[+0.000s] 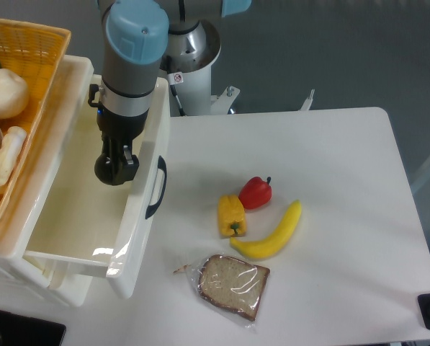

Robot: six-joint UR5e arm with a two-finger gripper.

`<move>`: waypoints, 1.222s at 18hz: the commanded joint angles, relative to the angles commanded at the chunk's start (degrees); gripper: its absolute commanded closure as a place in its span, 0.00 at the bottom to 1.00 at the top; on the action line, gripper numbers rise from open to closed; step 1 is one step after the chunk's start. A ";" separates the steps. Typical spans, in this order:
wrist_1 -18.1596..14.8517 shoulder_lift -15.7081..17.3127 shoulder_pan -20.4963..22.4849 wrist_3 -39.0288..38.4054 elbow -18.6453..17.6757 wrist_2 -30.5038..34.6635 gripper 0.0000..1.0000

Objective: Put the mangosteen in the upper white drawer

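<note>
Hanging over the upper white drawer (139, 238), the gripper (117, 169) points down w/ a small dark round thing at its tip, which looks like the mangosteen (111, 173). The fingers seem pinched on it, though the fruit and claw are both dark so the contact line is hard to make out. Fruit sits above the drawer's open interior, near the front wall; can't tell if it touches the floor of the drawer.

Drawer is pulled out, glossy white, w/ a curved black handle (156, 187) on the front facing the table (344, 158). An orange wicker basket (34, 43) sits on the far-left side, overlapping the drawer's left edge; it holds pale bread rolls (4, 94) and something green at the top-left corner.

On the table, well apart from the drawer: red pepper (256, 192) touching or just beside a yellow pepper (231, 215), a banana (272, 234) curving just right of them, and a bagged bread slice (233, 285) nearer the front edge. Nothing lies between the claw and the drawer opening. Arm's grey-blue wrist (132, 58) covers part of the drawer's back rim.
</note>
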 joint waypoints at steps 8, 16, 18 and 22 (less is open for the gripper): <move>-0.17 0.53 0.17 -0.09 1.23 -1.05 0.00; 0.26 2.20 12.46 -5.27 4.74 -1.93 0.00; 0.35 2.11 16.94 -5.27 5.18 -2.37 0.00; 1.32 1.50 25.47 -5.71 5.10 -5.97 0.00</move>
